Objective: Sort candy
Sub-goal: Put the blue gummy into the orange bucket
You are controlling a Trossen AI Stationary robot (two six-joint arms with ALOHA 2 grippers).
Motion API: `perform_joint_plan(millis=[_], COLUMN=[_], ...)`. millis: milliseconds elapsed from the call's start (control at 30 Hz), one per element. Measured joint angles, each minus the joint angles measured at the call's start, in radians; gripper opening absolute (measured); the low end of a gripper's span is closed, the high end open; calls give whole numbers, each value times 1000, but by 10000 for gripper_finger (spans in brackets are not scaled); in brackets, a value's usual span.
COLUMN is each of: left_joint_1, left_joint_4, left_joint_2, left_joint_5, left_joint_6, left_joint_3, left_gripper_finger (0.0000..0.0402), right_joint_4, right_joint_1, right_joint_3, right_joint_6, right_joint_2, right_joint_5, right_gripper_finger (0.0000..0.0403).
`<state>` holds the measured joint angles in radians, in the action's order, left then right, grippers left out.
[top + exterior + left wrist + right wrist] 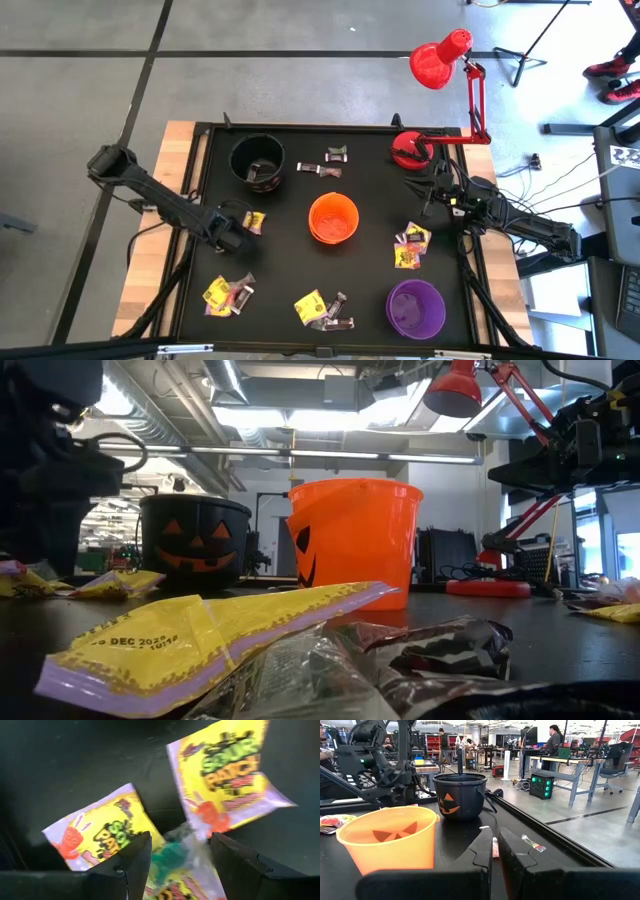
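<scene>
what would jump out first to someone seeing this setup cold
Three pumpkin-face cups on the black tray: an orange cup at the centre, a black cup toward the far left, a purple cup at the near right. Small piles of yellow candy lie scattered around them, and a red lamp leans over the far edge.

In the left wrist view, a yellow candy packet runs past the frame's edge, another is partly behind a finger, a third blurred between the fingers (pixel 135 860). In the low view, the foreground wrapper (pixel 200 640) is blurred and cropped. From above, wrappers inside the black cup (pixel 257 160) are too small to identify.
</scene>
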<state>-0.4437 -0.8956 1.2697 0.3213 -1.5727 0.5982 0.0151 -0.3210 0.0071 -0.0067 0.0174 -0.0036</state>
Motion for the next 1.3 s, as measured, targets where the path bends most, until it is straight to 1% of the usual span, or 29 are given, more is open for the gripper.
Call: perform_joint_plan(millis=[67,167,267,367,433,600,700,833,900,933,1000,1067,1133,1200,1300], left_joint_1=[4,9,10,10,10,10,10,10,10,9,9,10,10,10,18], left_joint_4=[0,9,36,66,93,139,142,144,165,201,328,512,714,886,1054], left_joint_2=[0,0,0,0,0,0,0,0,0,0,0,0,0,0,0], left_joint_5=[1,8,28,53,81,166,232,364,450,498,588,638,640,618,553], left_joint_6=[-11,-13,-13,-9,3,53,99,211,297,358,521,730,950,1132,1293], left_joint_3=[-7,-8,-8,-8,-8,11,61,167,223,249,289,311,316,316,316], left_gripper_finger=[181,145,94,33,9,2,1,0,0,0,0,0,0,0,0], right_joint_4=[0,0,0,0,0,0,0,0,0,0,0,0,0,0,0], right_joint_1=[0,0,0,0,0,0,0,0,0,0,0,0,0,0,0], right_joint_3=[0,0,0,0,0,0,0,0,0,0,0,0,0,0,0], right_joint_6=[0,0,0,0,0,0,0,0,0,0,0,0,0,0,0], right_joint_2=[0,0,0,0,0,0,0,0,0,0,0,0,0,0,0], right_joint_5=[0,0,0,0,0,0,0,0,0,0,0,0,0,0,0], right_gripper_finger=[28,28,28,28,28,28,28,28,28,28,28,28,28,28,28])
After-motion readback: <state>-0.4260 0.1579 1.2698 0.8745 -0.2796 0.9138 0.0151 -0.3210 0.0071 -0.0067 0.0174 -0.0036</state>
